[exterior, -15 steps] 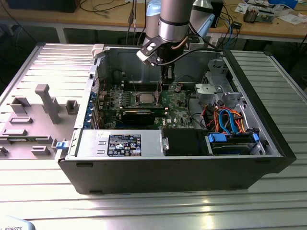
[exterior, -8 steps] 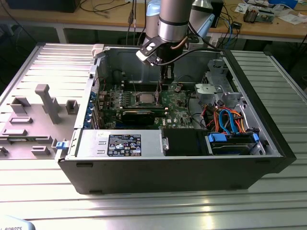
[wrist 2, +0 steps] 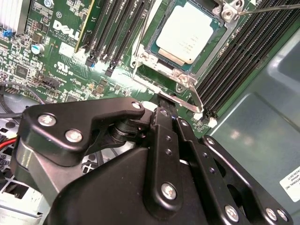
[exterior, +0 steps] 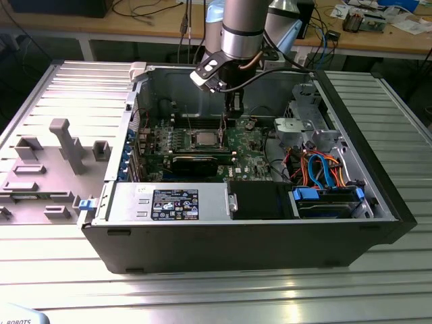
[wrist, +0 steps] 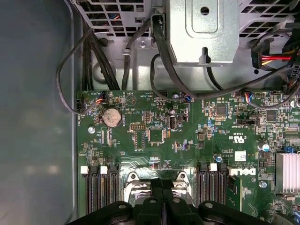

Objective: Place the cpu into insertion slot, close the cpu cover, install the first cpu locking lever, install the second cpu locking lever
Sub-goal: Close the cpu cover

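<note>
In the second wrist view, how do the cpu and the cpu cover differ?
The cpu is a solid plate with a dull, pale top; the cover is an open frame and shinier. The cpu sits in the middle; the cover stands raised on the gripper's side. The cpu's top is smooth; the cover has tabs, with screws near its corners. Both are silver-grey and square, but only the cpu lies flat.

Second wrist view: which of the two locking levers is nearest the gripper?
The lever right at the gripper, ending by white slot clips. The other lever lies beyond the cpu.
</note>
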Robot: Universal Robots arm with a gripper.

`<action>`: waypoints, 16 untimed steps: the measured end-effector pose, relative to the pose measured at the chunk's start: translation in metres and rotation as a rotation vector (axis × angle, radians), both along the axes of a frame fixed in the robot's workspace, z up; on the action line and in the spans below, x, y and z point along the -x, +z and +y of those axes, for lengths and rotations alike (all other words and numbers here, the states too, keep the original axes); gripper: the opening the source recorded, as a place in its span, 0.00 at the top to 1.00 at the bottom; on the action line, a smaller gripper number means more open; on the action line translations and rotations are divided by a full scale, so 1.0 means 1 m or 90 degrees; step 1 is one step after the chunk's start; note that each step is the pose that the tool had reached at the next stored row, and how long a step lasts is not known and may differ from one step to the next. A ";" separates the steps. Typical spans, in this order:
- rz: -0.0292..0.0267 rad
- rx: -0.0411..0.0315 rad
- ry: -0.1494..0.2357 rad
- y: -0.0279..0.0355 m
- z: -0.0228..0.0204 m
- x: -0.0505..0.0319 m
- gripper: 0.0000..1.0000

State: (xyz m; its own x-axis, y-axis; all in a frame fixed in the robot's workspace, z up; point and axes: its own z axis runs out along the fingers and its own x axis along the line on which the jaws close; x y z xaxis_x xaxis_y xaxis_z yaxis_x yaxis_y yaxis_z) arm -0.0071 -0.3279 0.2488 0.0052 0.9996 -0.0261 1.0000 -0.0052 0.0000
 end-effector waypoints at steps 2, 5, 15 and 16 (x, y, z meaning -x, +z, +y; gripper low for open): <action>0.0000 0.0000 0.000 0.0000 0.0000 0.0004 0.89; 0.0000 0.0000 0.000 0.0000 0.0000 0.0014 0.89; 0.0000 0.0000 0.000 0.0000 0.0000 0.0041 0.89; 0.0000 0.0000 0.000 0.0000 0.0000 0.0043 0.89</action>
